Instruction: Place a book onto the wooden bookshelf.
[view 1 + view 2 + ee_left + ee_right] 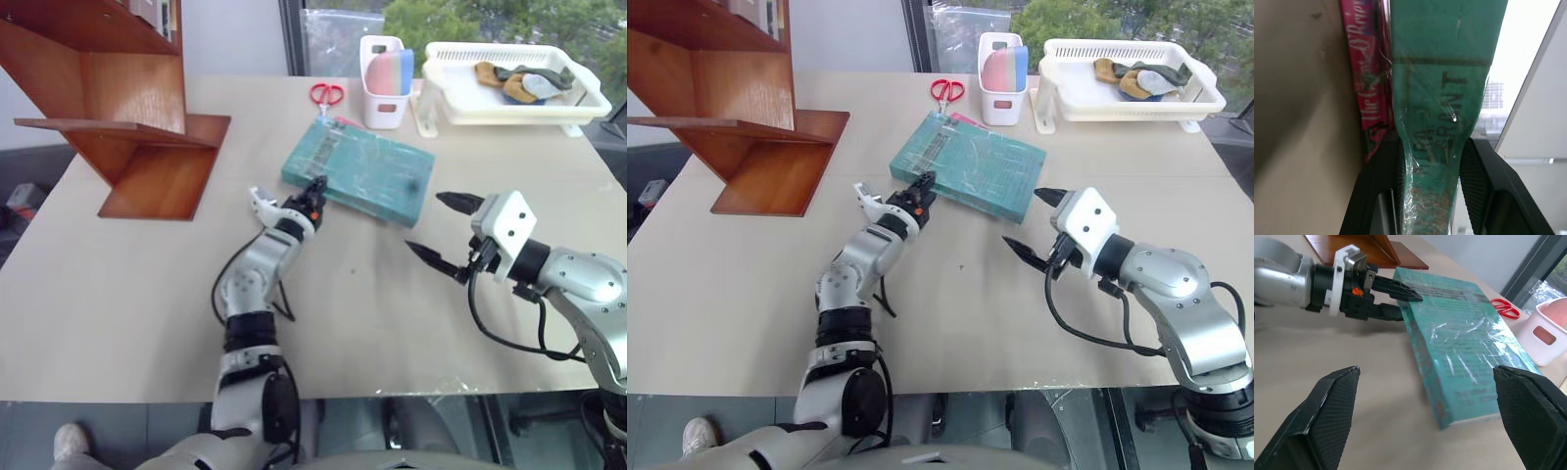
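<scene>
Gripping the book point(361, 174) by its near-left corner, the left gripper point(313, 193) has its jaws clamped across the cover and underside, with the book lying mid-surface toward the far edge. Right gripper point(434, 227) waits alongside, jaws wide apart. Best now to bring it onto the near-right edge before lifting toward the bookshelf point(127, 117) at the far-left corner, since one corner pinch looks likely to let so thick a book sag.

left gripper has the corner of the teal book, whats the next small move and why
Probably bring the open right gripper in onto the book's near edge. The left gripper is shut on only one corner of this large, thick book, which lies flat on the table over a pink book. One corner pinch looks too weak to carry it to the wooden bookshelf.
</scene>
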